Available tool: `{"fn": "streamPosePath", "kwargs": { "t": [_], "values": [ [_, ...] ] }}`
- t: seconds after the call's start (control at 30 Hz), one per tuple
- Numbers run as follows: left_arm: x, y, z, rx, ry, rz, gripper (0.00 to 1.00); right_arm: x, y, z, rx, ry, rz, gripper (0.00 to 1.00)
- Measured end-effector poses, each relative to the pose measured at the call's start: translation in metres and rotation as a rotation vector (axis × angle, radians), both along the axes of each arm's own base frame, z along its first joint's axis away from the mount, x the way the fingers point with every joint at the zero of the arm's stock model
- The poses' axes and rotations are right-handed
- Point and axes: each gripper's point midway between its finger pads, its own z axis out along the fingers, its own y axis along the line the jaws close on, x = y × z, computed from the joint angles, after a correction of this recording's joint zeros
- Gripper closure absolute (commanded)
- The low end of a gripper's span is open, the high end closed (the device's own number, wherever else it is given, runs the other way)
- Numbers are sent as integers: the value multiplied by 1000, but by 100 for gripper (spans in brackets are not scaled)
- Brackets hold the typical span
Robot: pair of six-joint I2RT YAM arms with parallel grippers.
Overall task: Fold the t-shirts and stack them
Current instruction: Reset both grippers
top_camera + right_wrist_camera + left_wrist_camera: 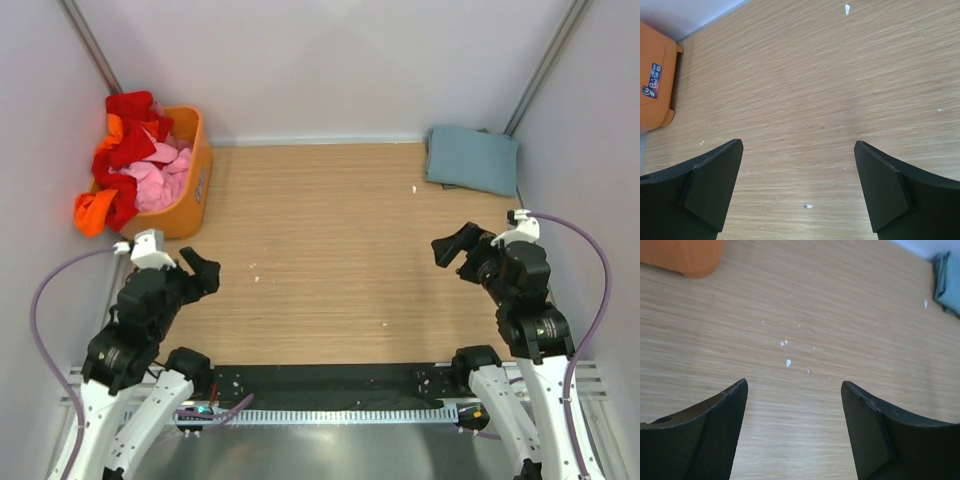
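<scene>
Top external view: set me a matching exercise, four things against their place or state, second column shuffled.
Things:
1. folded blue-teal cloth t-shirt
2. orange plastic basket
3. left gripper
4. red and pink clothes

Place or state:
A. standing at the far left
B. open, holding nothing
C. lying at the far right
D. heaped in the basket

Pairs: 1-C, 2-A, 3-B, 4-D

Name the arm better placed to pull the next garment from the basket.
Left. The basket sits far left, just beyond the open, empty left fingers. The right fingers, also open, hang on the opposite side, nearer the folded teal shirt.
</scene>
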Motion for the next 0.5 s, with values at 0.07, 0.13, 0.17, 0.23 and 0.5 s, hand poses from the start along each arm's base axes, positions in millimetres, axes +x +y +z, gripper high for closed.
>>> {"fn": "streamPosePath", "kwargs": {
  "t": [0.07, 0.13, 0.17, 0.23, 0.5],
  "values": [
    [-6, 9, 9, -12, -68, 32, 21, -1, 0, -2, 3, 8, 1, 0],
    [-8, 17, 19, -19, -124, 64, 19, -2, 0, -3, 3, 16, 1, 0],
    [-8, 19, 22, -16, -137, 76, 17, -2, 1, -4, 4, 21, 1, 0],
    [-6, 25, 25, 3, -150, 103, 11, -3, 1, -5, 5, 27, 4, 0],
    [18, 45, 76, 163, -193, 190, 0, 2, 4, -16, 3, 80, 19, 0]
  ]
}}
